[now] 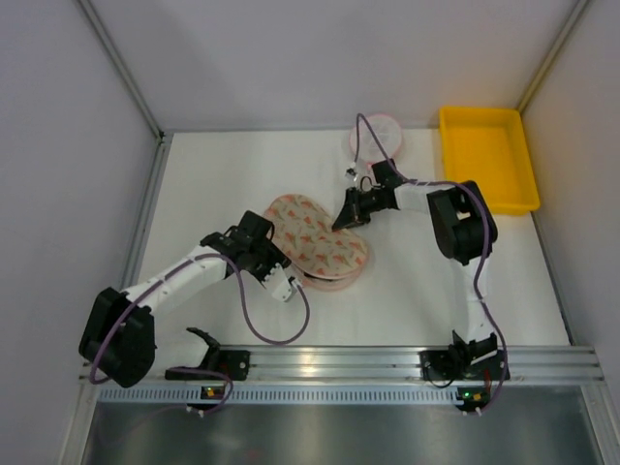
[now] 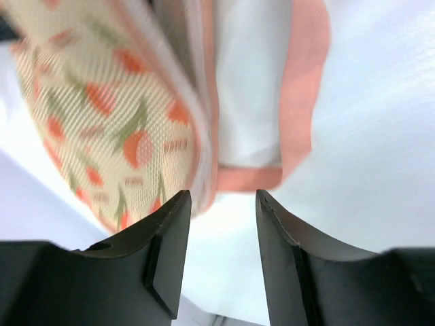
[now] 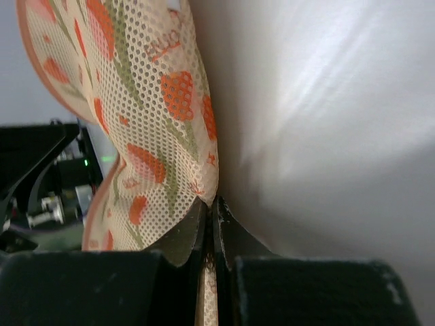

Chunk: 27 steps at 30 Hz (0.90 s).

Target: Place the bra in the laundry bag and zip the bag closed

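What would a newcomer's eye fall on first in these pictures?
The flowered mesh laundry bag in the middle of the white table: the right gripper is shut on its right edge, the left gripper stands open at its left edge. Next, the bright yellow tray in the far right corner.

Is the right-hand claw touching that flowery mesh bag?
Touching. The right wrist view shows the right claw pinched shut on the mesh bag's edge.
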Each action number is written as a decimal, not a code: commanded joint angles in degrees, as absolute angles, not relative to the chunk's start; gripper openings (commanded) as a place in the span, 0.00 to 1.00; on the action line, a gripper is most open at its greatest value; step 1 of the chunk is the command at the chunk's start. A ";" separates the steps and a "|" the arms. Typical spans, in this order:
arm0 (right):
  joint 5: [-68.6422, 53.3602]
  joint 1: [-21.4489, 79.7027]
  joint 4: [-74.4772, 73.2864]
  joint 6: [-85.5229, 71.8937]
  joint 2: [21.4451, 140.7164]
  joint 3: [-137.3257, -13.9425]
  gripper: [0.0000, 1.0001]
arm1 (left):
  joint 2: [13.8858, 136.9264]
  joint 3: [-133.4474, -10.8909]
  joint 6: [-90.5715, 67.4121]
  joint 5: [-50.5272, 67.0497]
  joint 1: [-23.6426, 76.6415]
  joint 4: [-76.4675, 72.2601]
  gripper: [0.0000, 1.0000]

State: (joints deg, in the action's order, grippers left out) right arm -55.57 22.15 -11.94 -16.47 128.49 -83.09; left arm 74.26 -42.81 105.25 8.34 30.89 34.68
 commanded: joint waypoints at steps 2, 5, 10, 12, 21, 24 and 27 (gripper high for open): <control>-48.70 19.08 2.45 -27.15 120.25 -77.79 0.00 | 69.79 -48.41 88.04 11.95 30.32 35.95 0.50; -43.52 18.72 7.90 -31.37 117.61 -72.87 0.00 | 71.01 -51.67 75.47 12.65 27.61 35.86 0.52; -35.96 19.33 13.18 -38.40 115.05 -67.42 0.00 | 77.86 -63.26 45.19 20.54 19.35 36.38 0.52; -33.32 20.03 13.45 -39.63 113.56 -65.23 0.00 | 82.32 -68.87 35.64 24.50 16.11 38.40 0.52; -19.70 24.87 10.55 -46.22 108.64 -59.68 0.00 | 95.00 -68.21 -2.87 45.68 10.20 39.12 0.62; -17.41 26.19 10.54 -46.49 107.40 -58.71 0.00 | 95.62 -65.40 -10.27 47.11 10.20 33.76 0.64; -17.31 27.33 11.25 -48.33 107.23 -57.75 0.00 | 97.11 -63.63 -15.20 45.62 10.20 30.25 0.65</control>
State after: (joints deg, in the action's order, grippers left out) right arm -20.49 25.96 8.64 -45.67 110.28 -58.70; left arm 96.99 -64.53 -4.36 41.78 10.22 36.23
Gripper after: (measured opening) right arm 0.018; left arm 0.647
